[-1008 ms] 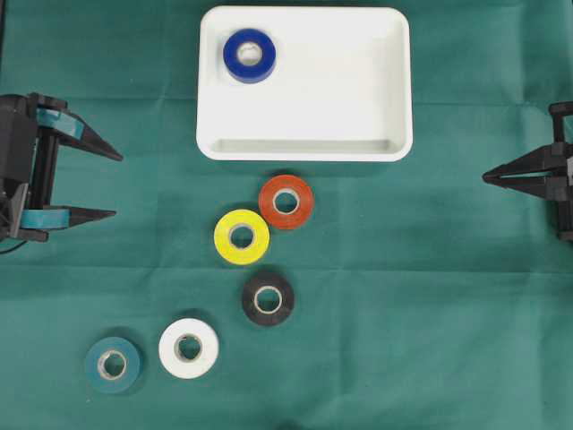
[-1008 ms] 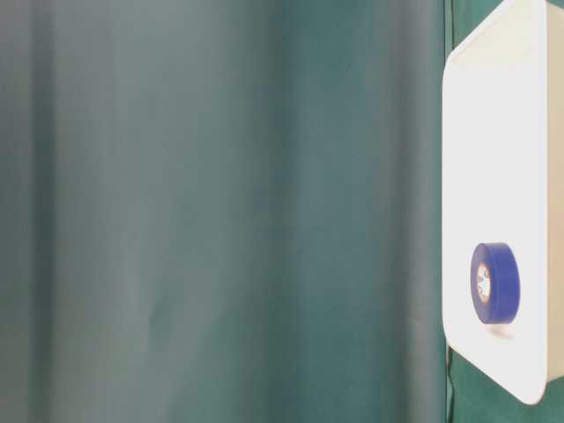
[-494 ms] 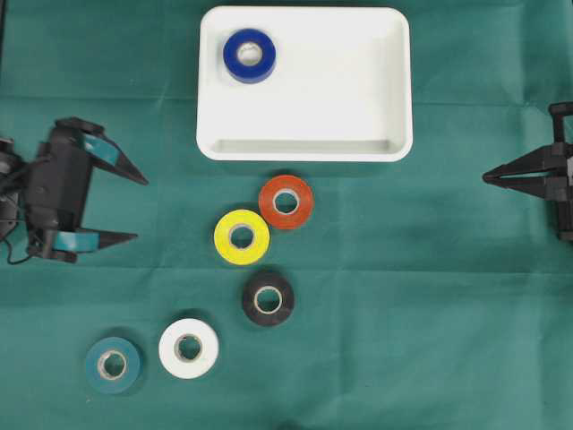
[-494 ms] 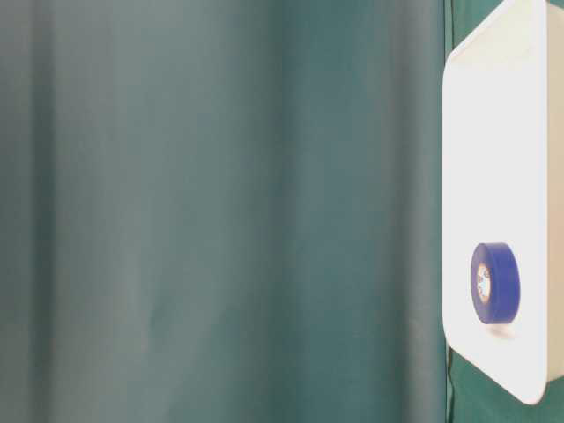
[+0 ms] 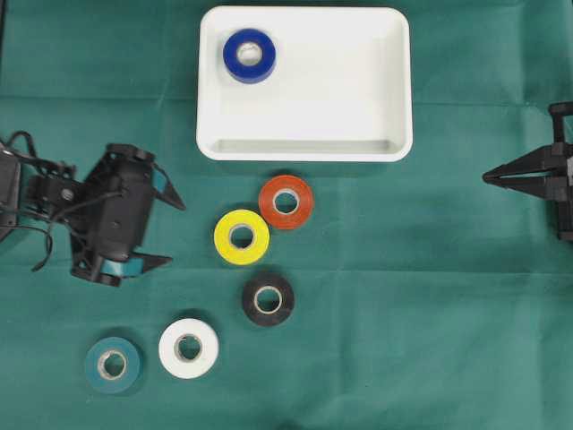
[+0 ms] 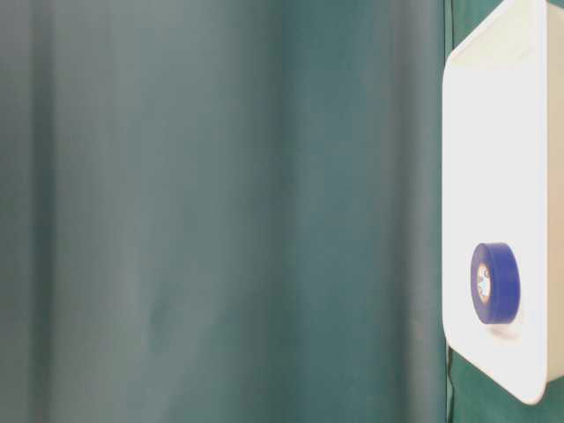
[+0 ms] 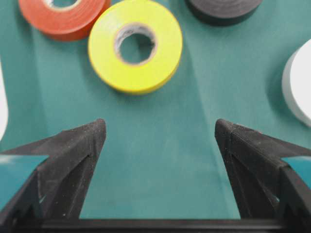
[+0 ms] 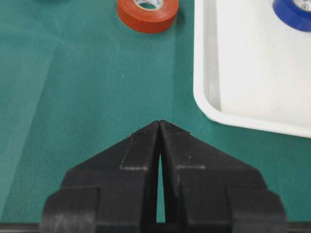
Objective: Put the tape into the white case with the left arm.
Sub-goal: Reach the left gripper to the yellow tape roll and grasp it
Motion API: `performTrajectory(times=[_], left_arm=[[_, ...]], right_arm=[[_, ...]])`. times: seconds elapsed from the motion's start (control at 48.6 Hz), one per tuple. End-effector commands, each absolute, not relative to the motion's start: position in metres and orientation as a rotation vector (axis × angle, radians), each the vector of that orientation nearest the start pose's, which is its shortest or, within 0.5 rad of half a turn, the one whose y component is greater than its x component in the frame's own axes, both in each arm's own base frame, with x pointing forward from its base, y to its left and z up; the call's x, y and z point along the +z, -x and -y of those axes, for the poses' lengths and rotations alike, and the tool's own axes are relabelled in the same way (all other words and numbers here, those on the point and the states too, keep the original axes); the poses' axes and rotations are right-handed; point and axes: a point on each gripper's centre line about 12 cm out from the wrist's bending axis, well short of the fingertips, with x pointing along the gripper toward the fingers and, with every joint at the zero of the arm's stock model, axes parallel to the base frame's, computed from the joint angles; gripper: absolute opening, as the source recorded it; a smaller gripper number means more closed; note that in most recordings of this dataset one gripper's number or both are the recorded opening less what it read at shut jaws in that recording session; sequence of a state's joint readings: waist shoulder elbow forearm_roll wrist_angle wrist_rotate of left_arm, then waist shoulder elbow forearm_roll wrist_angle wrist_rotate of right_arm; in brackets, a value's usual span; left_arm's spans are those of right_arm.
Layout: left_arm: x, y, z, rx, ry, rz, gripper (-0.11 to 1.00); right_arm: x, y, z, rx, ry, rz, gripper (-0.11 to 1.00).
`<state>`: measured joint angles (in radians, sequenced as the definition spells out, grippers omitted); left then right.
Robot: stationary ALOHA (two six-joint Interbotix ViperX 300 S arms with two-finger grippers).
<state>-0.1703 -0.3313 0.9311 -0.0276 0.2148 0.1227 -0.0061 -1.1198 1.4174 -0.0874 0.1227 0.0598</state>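
The left tool [image 5: 168, 230] stands wide apart and empty, facing the yellow tape [image 5: 242, 236], which lies flat on the counter [image 5: 403, 313] below the white case [image 5: 394, 107]. 1 blue tape [image 5: 250, 55] already sits inside. The roll looks light, stiff and smooth-sided; gripping across its outer rim seems safest. The right tool [image 5: 488, 176] is pressed together. The table-level view shows no arm.

Robot lab bench, green cloth [image 5: 430, 313] over the tabletop, two black arms [image 5: 116, 215] at the sides, coloured tape rolls [image 5: 242, 236] laid out, white case [image 5: 358, 90], plain green backdrop [image 6: 220, 211]
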Motion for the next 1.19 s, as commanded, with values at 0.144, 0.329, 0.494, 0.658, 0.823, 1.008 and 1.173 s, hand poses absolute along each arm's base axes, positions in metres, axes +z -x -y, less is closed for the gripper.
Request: performTrajectory(times=[0.144,0.329,0.494,0.658,0.823,1.008,1.173], left_arm=[[0.175,-0.308,0.062,-0.231,-0.171,-0.804,0.98],[0.168,-0.324,0.066,-0.234,-0.174,-0.827,0.98],[0.162,-0.34,0.069,-0.236,-0.181,-0.84,0.98],[0.156,-0.353,0.072,-0.236,-0.181,-0.854,0.98],[0.149,-0.36,0.073,-0.238,-0.185,-0.872,0.98],[0.144,-0.362,0.074,-0.237,-0.185,-0.884,0.98],[0.14,-0.363,0.072,-0.233,-0.183,-0.895,0.98]], right_arm=[[0.18,-0.153,0.002,-0.012,0.027,-0.403,-0.09],[0.18,-0.153,0.002,-0.012,0.027,-0.403,-0.09],[0.18,-0.153,0.002,-0.012,0.027,-0.403,-0.09],[0.18,-0.153,0.002,-0.012,0.027,-0.405,-0.09],[0.18,-0.153,0.002,-0.012,0.027,-0.403,-0.09],[0.18,-0.153,0.002,-0.012,0.027,-0.405,-0.09],[0.18,-0.153,0.002,-0.012,0.027,-0.403,-0.09]])
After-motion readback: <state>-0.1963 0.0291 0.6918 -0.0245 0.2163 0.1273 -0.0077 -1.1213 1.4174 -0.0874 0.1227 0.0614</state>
